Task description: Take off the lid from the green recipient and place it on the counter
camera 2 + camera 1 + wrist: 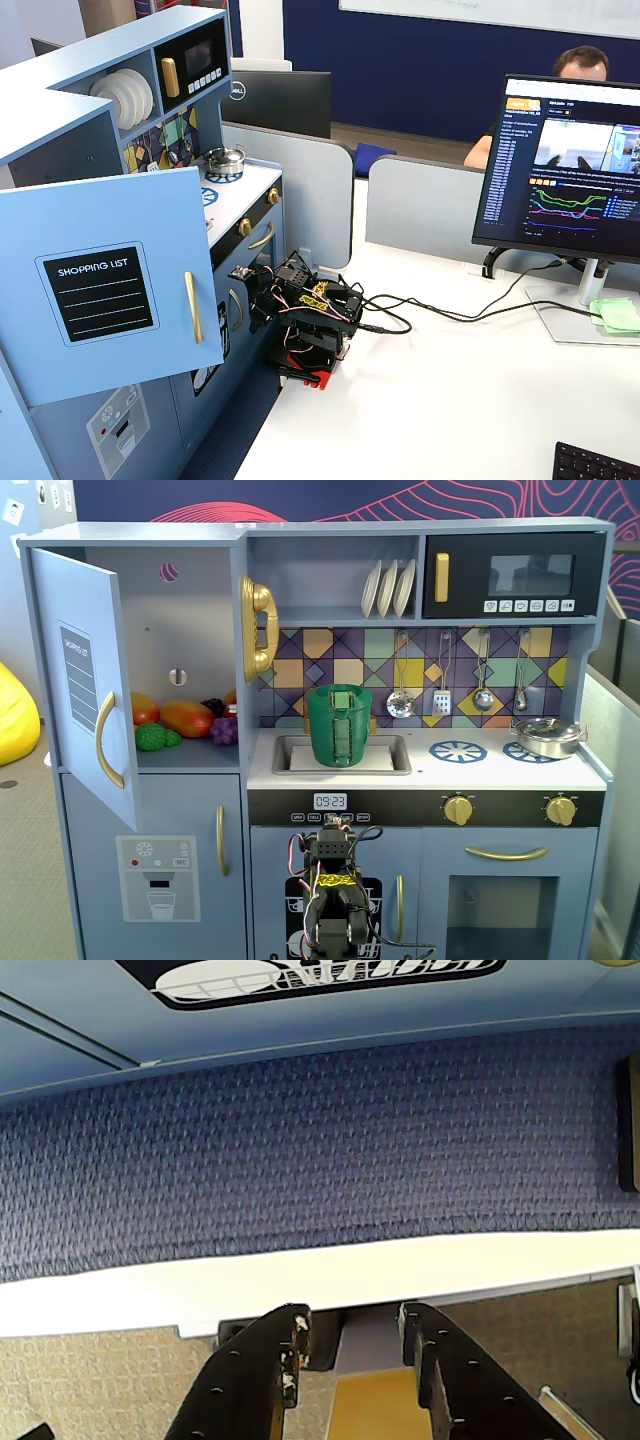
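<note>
Black two-finger hand (350, 1335) slightly open, empty, folded low. Raise it, approach the flat green plastic lid (340, 690) on tall dark-green plastic pot (340, 730) in sink, worktop (500, 765) left edge, from above.

My arm (305, 310) is folded low over its base. My gripper (350, 1335) points downward, fingers slightly parted and holding nothing.

In a fixed view, the green recipient (340, 726) is seated in the sink basin (396, 763); the silver pan (548, 737) is set on the counter (500, 765) far right.
</note>
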`<state>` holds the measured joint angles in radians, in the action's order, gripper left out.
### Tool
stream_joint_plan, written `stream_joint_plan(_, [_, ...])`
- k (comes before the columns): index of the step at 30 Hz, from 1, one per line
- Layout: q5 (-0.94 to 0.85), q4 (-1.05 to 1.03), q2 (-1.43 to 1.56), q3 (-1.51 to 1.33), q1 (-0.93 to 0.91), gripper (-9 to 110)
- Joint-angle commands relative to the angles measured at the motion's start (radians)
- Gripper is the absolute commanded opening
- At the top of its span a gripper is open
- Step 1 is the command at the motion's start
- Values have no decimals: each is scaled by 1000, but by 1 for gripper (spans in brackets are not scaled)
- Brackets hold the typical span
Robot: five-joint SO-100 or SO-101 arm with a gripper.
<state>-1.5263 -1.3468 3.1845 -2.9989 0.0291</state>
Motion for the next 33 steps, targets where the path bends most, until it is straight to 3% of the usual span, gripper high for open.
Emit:
stream_joint_plan(1, [71, -176, -5, 2, -97, 0])
stream_joint_plan(11, [63, -144, -6, 3, -106, 0])
stream_joint_plan(17, [-55, 304, -49, 169, -258, 2])
stream_joint_plan(21, [-118, 670, -155, 359, -272, 17])
stream_joint_plan(24, [-121, 808, -259, 514, -259, 29])
stream_joint_plan(29, [-94, 870, -449, 775, -252, 45])
stream_joint_plan(33, [-83, 877, -580, 940, -242, 48])
